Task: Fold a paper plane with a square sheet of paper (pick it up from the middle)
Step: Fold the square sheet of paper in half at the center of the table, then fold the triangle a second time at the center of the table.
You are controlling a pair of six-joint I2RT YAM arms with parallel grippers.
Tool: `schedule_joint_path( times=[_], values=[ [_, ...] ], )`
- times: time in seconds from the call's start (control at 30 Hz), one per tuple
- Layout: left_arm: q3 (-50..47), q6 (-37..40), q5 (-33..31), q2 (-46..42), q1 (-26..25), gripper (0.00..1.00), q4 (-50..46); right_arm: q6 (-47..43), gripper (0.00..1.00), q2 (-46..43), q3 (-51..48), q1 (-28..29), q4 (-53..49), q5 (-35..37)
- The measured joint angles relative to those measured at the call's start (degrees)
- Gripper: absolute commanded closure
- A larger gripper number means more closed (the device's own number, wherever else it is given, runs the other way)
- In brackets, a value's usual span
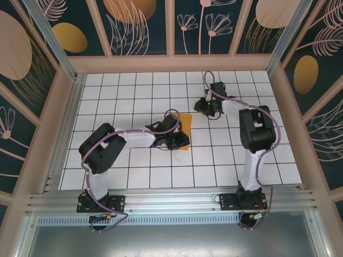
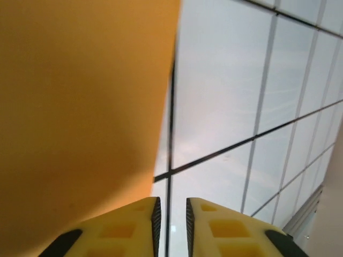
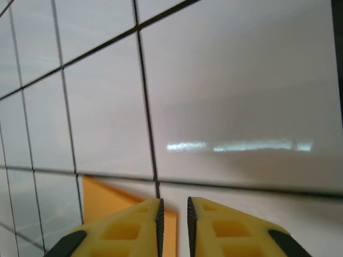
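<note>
Orange paper (image 1: 186, 122) on white-tiled table (image 1: 134, 85)

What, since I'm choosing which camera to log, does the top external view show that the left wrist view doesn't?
Top external adds both arms, the right gripper near the far right corner of the orange paper, and the patterned walls. Left wrist adds a close look at the left gripper: its yellow fingers are nearly together, low over the surface beside the paper's straight edge. Both share the orange paper and the white grid table.
</note>
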Motion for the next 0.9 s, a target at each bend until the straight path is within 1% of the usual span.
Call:
schedule_joint_path(
  times=[0.03, 0.13, 0.27, 0.33, 0.4, 0.5, 0.53, 0.67, 0.9],
  values=[
    [0.0, 0.4, -0.2, -1.8, 0.8, 0.69, -0.3, -0.2, 0.69, -2.9, -2.4, 0.5, 0.0, 0.5],
    [-0.7, 1.2, -0.6, -7.1, 4.3, 0.57, 0.0, -0.3, 0.67, -10.0, -7.9, 3.3, -0.3, 2.1],
    [-3.7, 2.4, -2.4, -12.5, 10.0, 0.49, 0.3, -0.3, 0.66, -12.6, -12.0, 9.3, -1.4, 4.3],
    [-5.7, 2.9, -3.4, -13.1, 11.8, 0.47, 0.2, -0.3, 0.66, -12.4, -13.1, 11.9, -2.6, 5.1],
    [-7.5, 3.1, -3.8, -12.9, 12.7, 0.45, -0.3, -0.2, 0.69, -11.9, -13.7, 13.7, -3.7, 5.5],
    [-8.9, 3.4, -4.1, -12.1, 12.9, 0.44, -1.4, 0.1, 0.78, -10.0, -13.6, 14.5, -3.8, 5.9],
    [-9.1, 3.4, -4.1, -11.8, 12.9, 0.44, -1.4, 0.3, 0.79, -9.1, -13.5, 14.5, -3.9, 6.1],
    [-9.7, 3.4, -4.1, -11.4, 12.9, 0.44, -1.3, 0.3, 0.8, -6.6, -12.7, 14.5, -4.0, 7.0],
    [-10.3, 3.4, -4.0, -11.1, 12.9, 0.43, -1.0, 0.3, 0.79, -6.5, -10.4, 13.2, -2.9, 7.2]
  ],
)
